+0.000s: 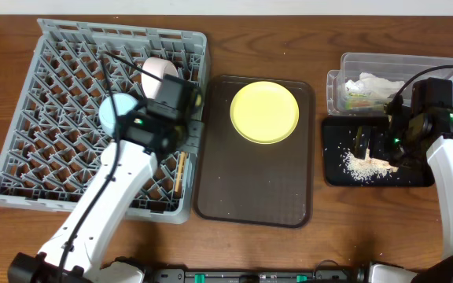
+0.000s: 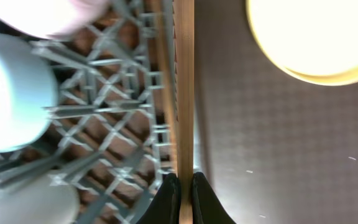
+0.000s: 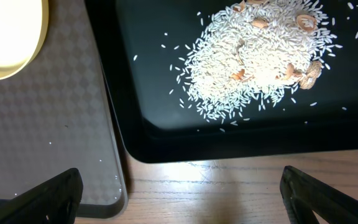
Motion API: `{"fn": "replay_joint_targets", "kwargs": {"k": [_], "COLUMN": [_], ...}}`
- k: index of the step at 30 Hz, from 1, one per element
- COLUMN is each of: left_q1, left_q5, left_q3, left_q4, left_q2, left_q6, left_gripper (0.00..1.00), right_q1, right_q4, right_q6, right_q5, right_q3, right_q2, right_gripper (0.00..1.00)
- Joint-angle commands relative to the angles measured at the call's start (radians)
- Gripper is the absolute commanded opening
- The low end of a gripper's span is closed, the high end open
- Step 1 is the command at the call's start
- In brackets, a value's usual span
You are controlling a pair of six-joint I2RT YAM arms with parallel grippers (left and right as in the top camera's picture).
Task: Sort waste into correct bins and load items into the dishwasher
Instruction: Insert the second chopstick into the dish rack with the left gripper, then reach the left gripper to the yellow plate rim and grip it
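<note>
My left gripper [image 2: 184, 193] is shut on the wooden chopsticks [image 2: 184, 112], which run along the right edge of the grey dish rack [image 2: 104, 124]. Overhead, the chopsticks [image 1: 182, 173] lie at the rack's [image 1: 61, 86] right side. A light blue bowl [image 1: 113, 112] and a cream-white bowl [image 1: 157, 71] sit in the rack. The yellow plate [image 1: 264, 112] rests on the brown serving tray. My right gripper [image 3: 182, 199] is open and empty above the black tray [image 3: 160, 99], which holds the rice heap [image 3: 260, 56]. The napkin [image 1: 372, 82] lies in the clear tub [image 1: 392, 61].
The dark brown serving tray [image 1: 250, 196] lies between the rack and the black tray [image 1: 335, 169]. Its corner [image 3: 55, 137] lies close to my right gripper's left finger. A pale rounded item [image 2: 30, 199] sits low in the rack. Several brown bits lie among the rice.
</note>
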Motion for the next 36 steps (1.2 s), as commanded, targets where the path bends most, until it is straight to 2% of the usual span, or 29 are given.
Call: {"fn": "replay_joint_targets", "kwargs": {"k": [1,2,6,11,15,20,25,36], "left_q1": [0.039,0.043,0.045,0.045,0.041,-0.003,-0.093,-0.205], "left_q5": [-0.001,-0.001,-0.001,-0.001,0.069,0.216,0.217,0.205], "left_q3": [0.021,0.021,0.021,0.030,0.054,0.055,0.081,0.369], "left_q4": [0.002,0.004,0.008,0.025,0.042,0.147,0.170,0.177], "left_q2": [0.024,0.034,0.081,0.072,0.027,-0.011,0.039,0.320], "left_q6": [0.059,0.059,0.058,0.058,0.059,0.059,0.077,0.128], "left_gripper": [0.06,0.06,0.17,0.51,0.63,0.65,0.65,0.68], "right_q1": [-0.006,-0.006,-0.006,-0.006,-0.006,-0.006,-0.006,-0.006], "right_q4": [-0.003,-0.003,-0.003,-0.004,-0.004,-0.004,-0.004,-0.003], "right_q6": [0.013,0.013,0.013,0.013,0.013,0.013,0.013,0.013], "right_q5": [-0.002,-0.002,-0.002,-0.002,-0.002,-0.002,-0.002,-0.002], "right_q3": [0.019,0.019,0.019,0.019,0.019,0.019,0.019,0.019], "right_q2": [-0.014,-0.014,-0.014,-0.014,-0.014,-0.014,-0.014,-0.014], "right_gripper": [0.99,0.99,0.99,0.99,0.99,0.99,0.99,0.99]}}
